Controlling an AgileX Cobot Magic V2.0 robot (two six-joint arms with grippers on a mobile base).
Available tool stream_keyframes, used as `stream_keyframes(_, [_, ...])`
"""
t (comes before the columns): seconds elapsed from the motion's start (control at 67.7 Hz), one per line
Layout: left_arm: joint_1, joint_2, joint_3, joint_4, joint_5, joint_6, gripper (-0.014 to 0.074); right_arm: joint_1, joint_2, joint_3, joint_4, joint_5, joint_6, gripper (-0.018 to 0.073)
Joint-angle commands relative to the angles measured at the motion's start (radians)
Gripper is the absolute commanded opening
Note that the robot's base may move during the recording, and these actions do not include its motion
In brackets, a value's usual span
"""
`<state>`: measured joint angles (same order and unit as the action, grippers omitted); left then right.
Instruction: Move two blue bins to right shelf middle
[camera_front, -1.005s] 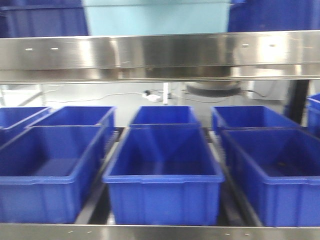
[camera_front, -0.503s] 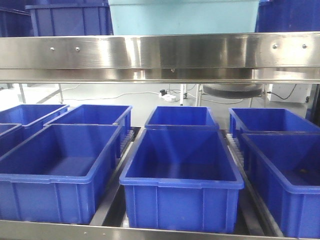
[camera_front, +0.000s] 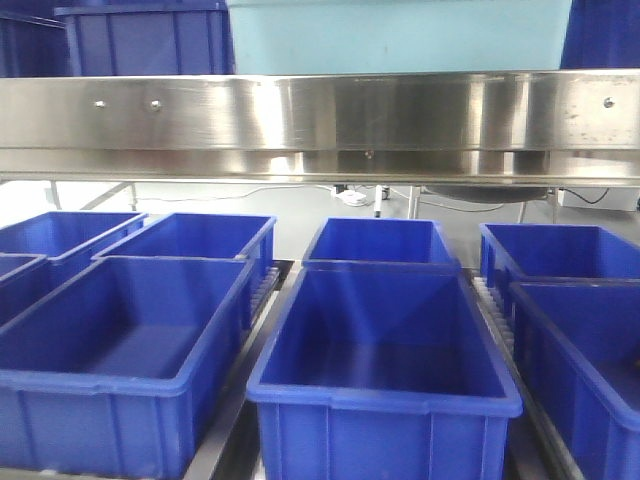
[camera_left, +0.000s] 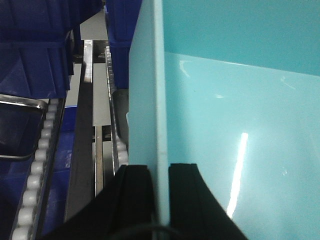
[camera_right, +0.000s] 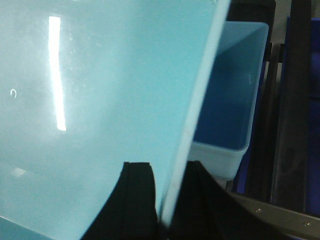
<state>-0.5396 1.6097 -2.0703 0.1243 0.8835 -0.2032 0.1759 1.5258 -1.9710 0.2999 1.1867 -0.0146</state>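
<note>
Mostly steel shelf beam (camera_front: 320, 125), dark crates (camera_front: 380, 440) below, grey floor (camera_front: 200, 200) behind, pale blue bin (camera_front: 400, 35) above, lengthwise along beam, left gripper (camera_left: 160, 172), right gripper (camera_right: 170, 167) pinching its walls

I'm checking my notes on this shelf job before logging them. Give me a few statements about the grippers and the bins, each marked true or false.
1. The left gripper is clamped on a wall of the pale blue bin. True.
2. The right gripper is open and holds nothing. False: its fingers pinch the bin's wall.
3. A second pale blue bin lies beyond the held one in the right wrist view. True.
4. In the front view the pale bin sits among the dark crates on the lower level. False: it shows above the steel beam.
</note>
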Motion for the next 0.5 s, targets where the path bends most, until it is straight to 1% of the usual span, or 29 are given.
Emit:
stream_keyframes(0.0, [-0.001, -0.017, -0.006, -0.031, -0.071, -0.008, -0.0111, -0.001, -0.009, -0.01, 0.025, -0.028, -0.03, -0.0153])
stream_keyframes(0.488, [-0.001, -0.017, -0.006, -0.031, -0.071, -0.008, -0.0111, -0.001, -0.009, -0.01, 0.025, -0.028, -0.03, -0.0153])
